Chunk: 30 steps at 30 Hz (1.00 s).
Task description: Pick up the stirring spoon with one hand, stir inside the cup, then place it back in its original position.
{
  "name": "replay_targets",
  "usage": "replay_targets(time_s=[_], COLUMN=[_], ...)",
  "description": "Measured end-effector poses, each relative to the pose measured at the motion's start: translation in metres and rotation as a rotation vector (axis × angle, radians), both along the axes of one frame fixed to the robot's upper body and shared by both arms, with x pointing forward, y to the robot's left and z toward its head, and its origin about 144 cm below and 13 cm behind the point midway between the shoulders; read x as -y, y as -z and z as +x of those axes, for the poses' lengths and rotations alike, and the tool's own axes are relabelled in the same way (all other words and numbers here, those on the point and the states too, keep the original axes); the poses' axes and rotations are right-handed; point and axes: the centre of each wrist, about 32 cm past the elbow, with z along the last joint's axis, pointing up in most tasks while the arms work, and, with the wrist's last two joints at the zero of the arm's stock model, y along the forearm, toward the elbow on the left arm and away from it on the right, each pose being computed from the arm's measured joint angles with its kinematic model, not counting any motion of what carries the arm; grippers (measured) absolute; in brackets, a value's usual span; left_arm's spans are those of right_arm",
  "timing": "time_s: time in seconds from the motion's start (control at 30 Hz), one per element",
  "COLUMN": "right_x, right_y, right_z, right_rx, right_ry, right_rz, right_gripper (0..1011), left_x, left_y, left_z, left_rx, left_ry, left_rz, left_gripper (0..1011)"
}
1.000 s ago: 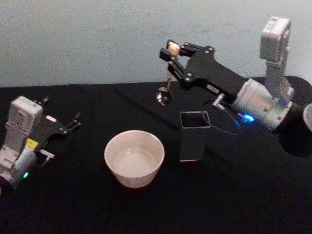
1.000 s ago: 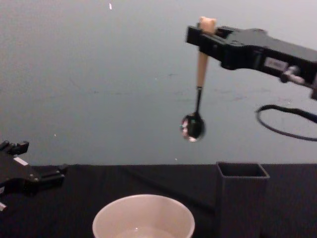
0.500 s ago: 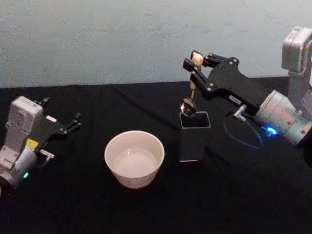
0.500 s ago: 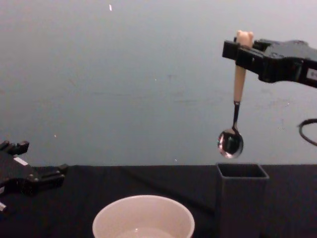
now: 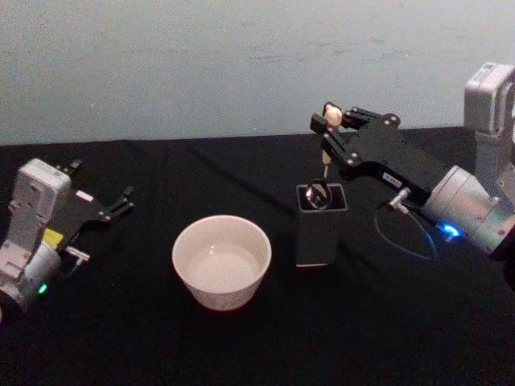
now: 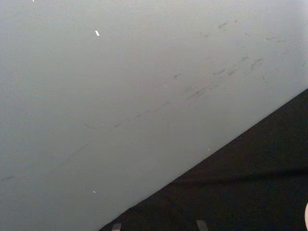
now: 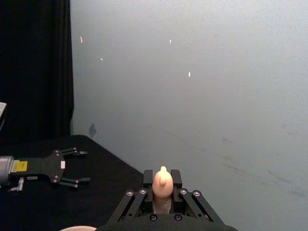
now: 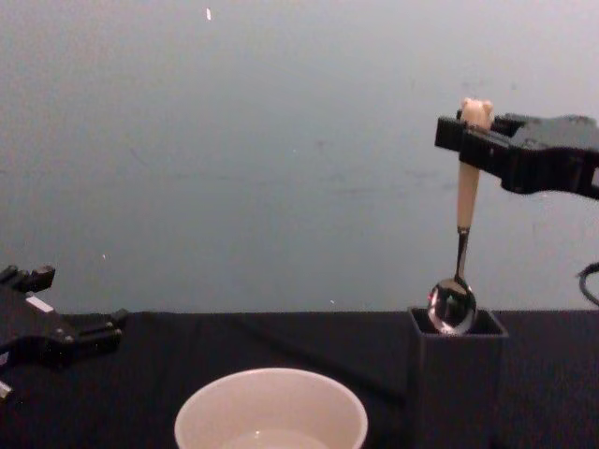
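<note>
Our left hand (image 5: 125, 200) hovers spread over the black desk (image 5: 241, 346), well left of the wide cream-white round cup (image 5: 222, 261). Open desk surrounds the cup. Just right stands the dark grey square holder (image 5: 321, 225). Our right hand (image 5: 328, 137) pinches the bear-topped metal spoon (image 8: 460, 253), its bowl at the holder's mouth.

The right gripper (image 5: 328, 127) reaches forward from a grey cylindrical wrist, its black linkage body sloping up away from the wrist. Its jaws are clamped on the beige handle of the stirring spoon (image 8: 463, 224), just under the bear-head top, which pokes up between them; the spoon hangs straight down below the jaws. The left gripper (image 5: 121, 201) lies low at the far left, parked, its two black fingers (image 8: 94, 329) spread apart and pointing forward.
</note>
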Motion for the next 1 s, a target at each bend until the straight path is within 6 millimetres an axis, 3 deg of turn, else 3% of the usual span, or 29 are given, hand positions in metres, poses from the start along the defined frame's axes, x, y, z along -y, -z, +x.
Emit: replay_targets(time_s=[1.0], right_x=[-0.014], right_y=[0.059], right_z=[-0.006], right_rx=[-0.151], right_ry=[0.129], right_rz=[0.100], right_gripper=[212], left_x=[0.000], left_y=[0.000], left_z=[0.000], left_rx=[0.000], left_ry=[0.000], left_rz=[0.000], left_gripper=[1001])
